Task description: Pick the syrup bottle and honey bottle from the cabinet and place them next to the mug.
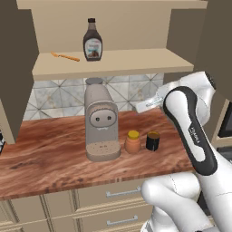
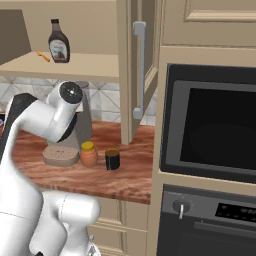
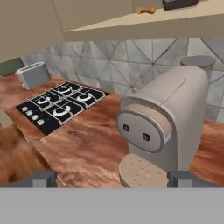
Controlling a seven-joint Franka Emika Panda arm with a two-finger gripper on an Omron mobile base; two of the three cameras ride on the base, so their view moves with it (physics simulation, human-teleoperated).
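On the cabinet (image 1: 136,63) shelf, syrup bottle (image 1: 92,41) looks rigid, smooth, top-heavy: grip the body; gripper (image 3: 111,179) fingers apart, empty.

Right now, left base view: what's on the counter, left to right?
Coffee machine → honey bottle → mug. The honey bottle and mug stand close together, just right of the machine's base. The syrup bottle is not on the counter: it stands on the cabinet shelf above.
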